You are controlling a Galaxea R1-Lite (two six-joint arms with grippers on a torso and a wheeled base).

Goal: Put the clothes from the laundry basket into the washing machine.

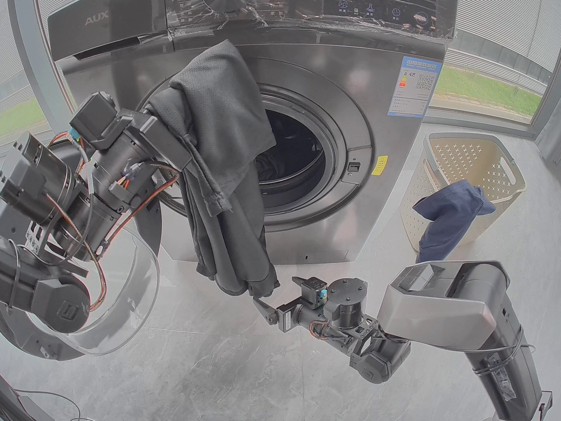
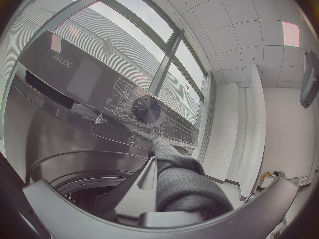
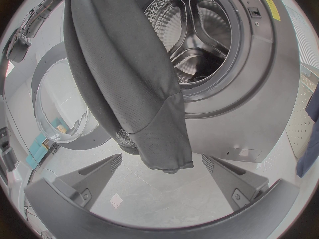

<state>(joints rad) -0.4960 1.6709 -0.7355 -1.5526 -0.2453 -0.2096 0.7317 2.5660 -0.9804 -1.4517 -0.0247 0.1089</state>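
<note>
In front of the washing machine (image 1: 362, 89), I find my left end effector (image 2: 172, 173) largely buried under the grey garment (image 1: 225, 165) it clamps, with the arm raised. The right end effector (image 3: 161, 161) is spread wide, low under the hem. A blue garment (image 1: 450, 217) drapes over the laundry basket (image 1: 502, 165) rim. The drum contents are indistinct.

Pale marbled floor (image 1: 204, 358), tall windows (image 2: 143, 27), white tiled ceiling (image 2: 239, 27), white walls (image 2: 289, 130).

Left pincer (image 2: 167, 191): one finger hidden under grey garment (image 2: 189, 183); right pincer view: blue garment (image 3: 310, 140) cut by edge.
</note>
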